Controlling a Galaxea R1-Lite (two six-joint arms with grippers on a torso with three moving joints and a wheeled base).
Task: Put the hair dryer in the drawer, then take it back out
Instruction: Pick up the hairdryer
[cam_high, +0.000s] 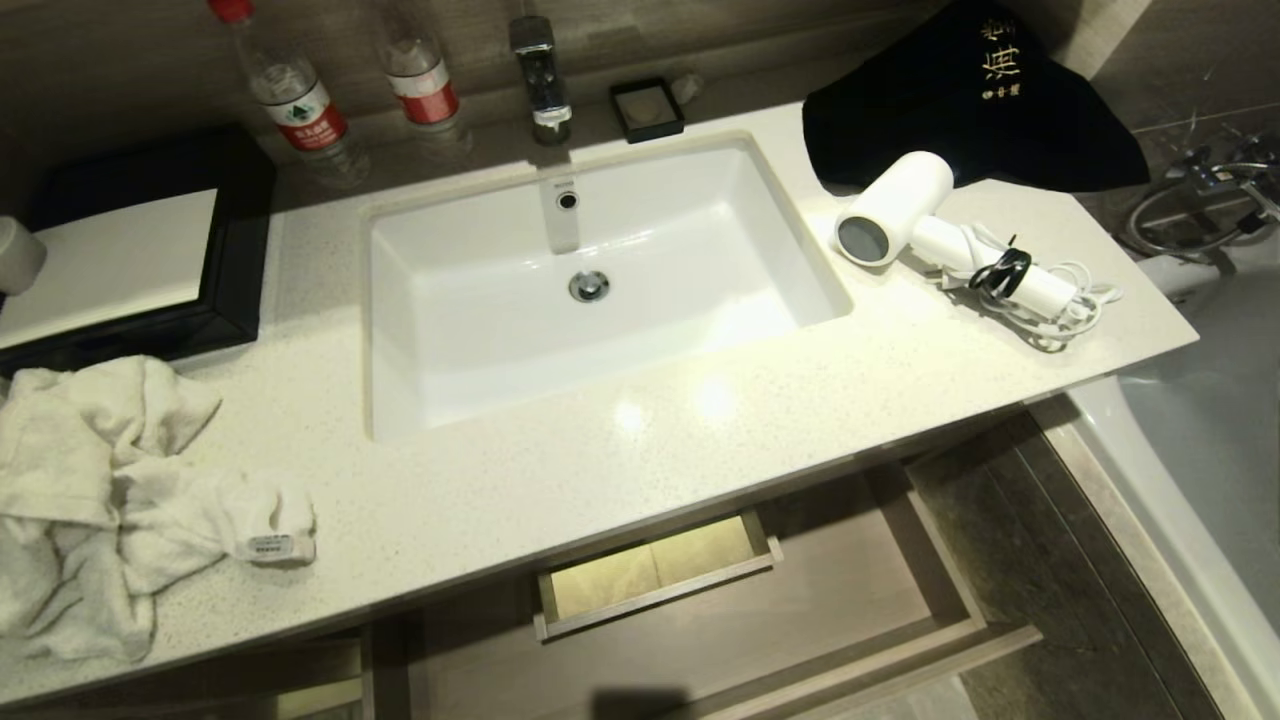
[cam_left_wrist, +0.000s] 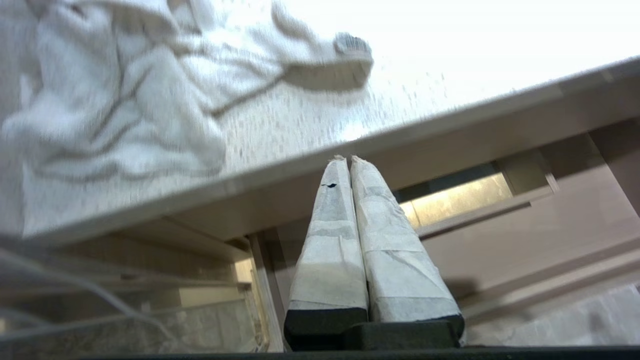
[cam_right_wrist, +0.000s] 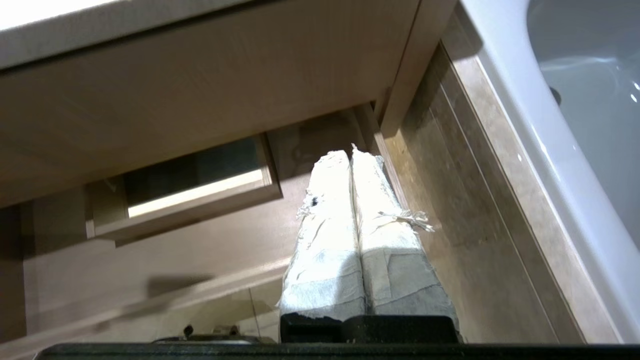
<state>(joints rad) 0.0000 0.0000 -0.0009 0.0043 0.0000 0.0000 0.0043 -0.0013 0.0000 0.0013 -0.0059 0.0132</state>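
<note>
below counter edge, left pincer and right pincer closed, empty.

A pale speckled stone counter holds a white rectangular basin with a chrome tap at its far edge. The far wall is grey-brown tile. A white bathtub stands on the right. Ceiling light glares off the counter.

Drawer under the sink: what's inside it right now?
The drawer stands open and holds no loose items, only its boxed cut-out. The countertop covers its back part. The hair dryer lies on the counter, right of the sink.
</note>
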